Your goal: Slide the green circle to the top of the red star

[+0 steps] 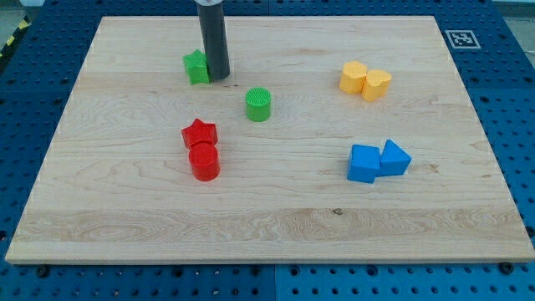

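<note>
1. Board (276, 217) holds everything; I go across it from the view's top edge.
2. Green star (196, 67) sits near the top left, with my tip (219, 77) touching or just beside its right edge. I carry no fingers, only the bare rod, so nothing is pinched or held.
3. Red star (199, 133) lies below, with a red cylinder (204, 162) touching its lower side.
4. Green circle (258, 104) stands apart, up and to the right of the red star, and down-right of my tip.
5. Yellow blocks (365, 80) form a touching pair at the upper right; blue blocks (378, 160) pair up lower right. Both are well clear.
6. Judgement: the circle must go left, to just above the red star. I should circle round to its right side, push leftward through its centre, and stop short so it neither strikes the red star nor drifts toward the green star.
</note>
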